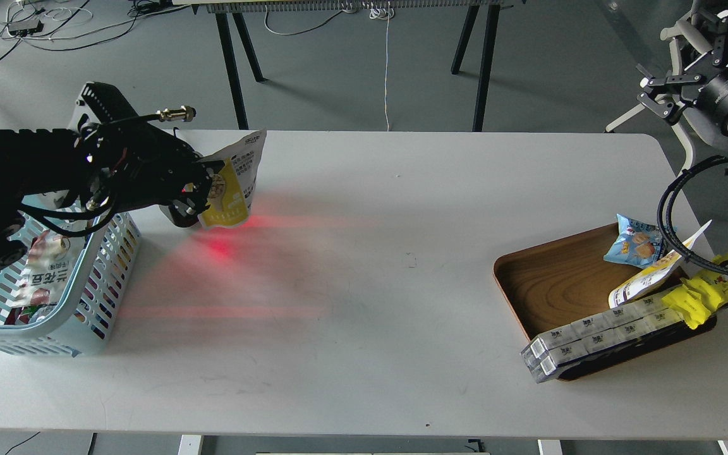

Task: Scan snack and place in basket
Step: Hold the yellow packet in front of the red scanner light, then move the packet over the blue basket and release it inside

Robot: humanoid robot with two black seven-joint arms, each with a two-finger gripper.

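My left gripper [207, 189] is shut on the snack [234, 183], a flat pouch with a yellow lower part and a white printed upper part. It holds the pouch upright above the white table [370, 284], just right of the light blue basket [54, 303]. The basket stands at the table's left edge with printed packets inside. A red scanner glow [218, 248] lies on the table under the pouch. My right gripper [655, 95] is at the far right, raised off the table, its fingers spread and empty.
A brown wooden tray [553, 284] at the right holds a small blue packet [634, 240], a second white and yellow pouch [645, 281], an all-yellow crinkled bag [711, 287] and a long white box [598, 335]. A black cable loop [670, 215] hangs over it.
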